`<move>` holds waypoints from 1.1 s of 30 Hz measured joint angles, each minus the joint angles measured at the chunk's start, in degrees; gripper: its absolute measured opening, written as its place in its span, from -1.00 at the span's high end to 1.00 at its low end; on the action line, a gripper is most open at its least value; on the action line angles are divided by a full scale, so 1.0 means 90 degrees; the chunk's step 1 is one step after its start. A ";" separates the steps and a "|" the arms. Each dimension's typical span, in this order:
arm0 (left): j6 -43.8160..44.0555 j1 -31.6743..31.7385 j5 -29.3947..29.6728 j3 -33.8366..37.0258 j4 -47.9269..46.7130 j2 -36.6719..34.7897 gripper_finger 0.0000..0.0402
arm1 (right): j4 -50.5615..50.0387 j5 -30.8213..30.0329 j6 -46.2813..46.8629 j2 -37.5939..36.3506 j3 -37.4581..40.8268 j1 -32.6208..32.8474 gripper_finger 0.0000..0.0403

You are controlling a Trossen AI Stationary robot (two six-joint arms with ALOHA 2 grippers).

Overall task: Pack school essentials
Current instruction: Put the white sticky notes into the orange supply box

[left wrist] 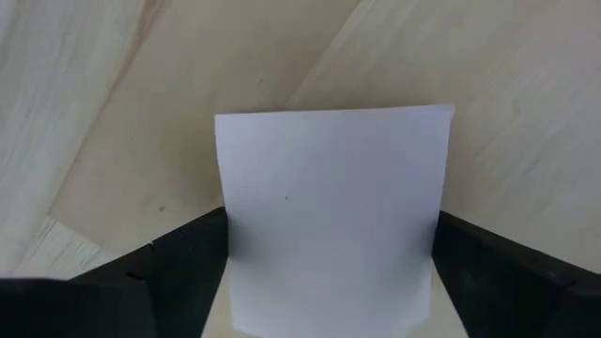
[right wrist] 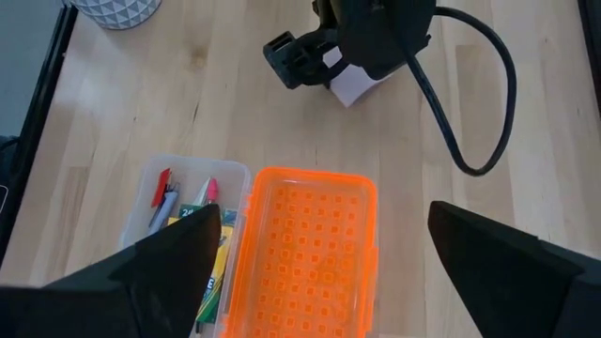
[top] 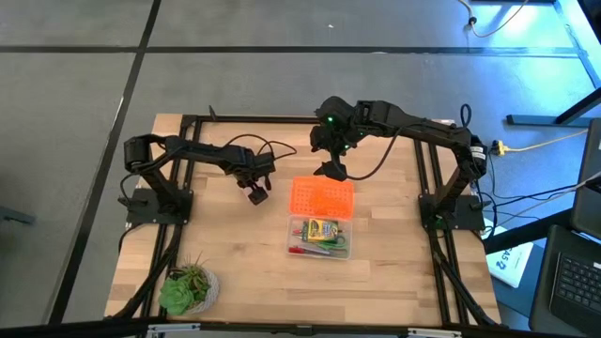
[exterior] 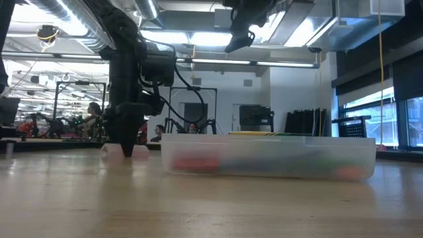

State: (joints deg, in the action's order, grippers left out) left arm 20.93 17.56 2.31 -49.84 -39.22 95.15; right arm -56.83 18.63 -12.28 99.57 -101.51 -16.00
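Observation:
My left gripper is down at the table, left of the box, open around the pink note pad. In the left wrist view the pad looks pale and fills the gap between my fingers. The clear box holds the yellow-green crayon box and other small items. Its orange perforated lid lies open flat on the far side of the box. My right gripper hangs open, high above the lid's far edge, touching nothing. My left gripper straddles the note pad at two opposite side edges, one finger at each. The fingers come from above, pointing down, and the pad's flat face turns toward the wrist camera. Whether the pad rests on the table or is just clear of it, I cannot tell.
A green potted plant stands at the table's near left corner. Bare wood lies between the left gripper and the box. The orange lid sits straight below my right gripper. Dark frame rails run along both table sides.

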 joint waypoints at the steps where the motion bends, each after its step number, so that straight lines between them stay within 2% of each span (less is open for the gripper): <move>1: 0.0015 0.0000 0.0000 0.0000 0.0000 0.0000 -0.68 | 0.0000 0.0000 -0.0002 0.0000 0.0000 0.0000 -0.89; 7: 0.0039 -0.0002 -0.0013 0.0000 0.0000 -0.0004 -0.53 | -0.0001 0.0000 -0.0002 0.0000 0.0000 0.0000 -0.89; 13: -0.0063 -0.0002 -0.0100 0.0029 -0.0108 -0.0203 -0.49 | -0.0001 0.0000 -0.0002 0.0000 0.0000 -0.0001 -0.89; 23: -0.0326 -0.0097 -0.0428 0.0019 -0.0337 -0.1223 -0.49 | 0.0025 0.0000 -0.0002 0.0000 0.0000 0.0002 -0.89; 33: -0.0564 -0.0895 -0.0307 0.0015 -0.0217 -0.2458 -0.49 | 0.0050 0.0000 0.0001 0.0000 0.0000 0.0000 -0.89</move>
State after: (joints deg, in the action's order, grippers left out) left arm 15.85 9.51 -0.46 -49.71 -41.17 73.04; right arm -56.38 18.63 -12.27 99.57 -101.51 -16.00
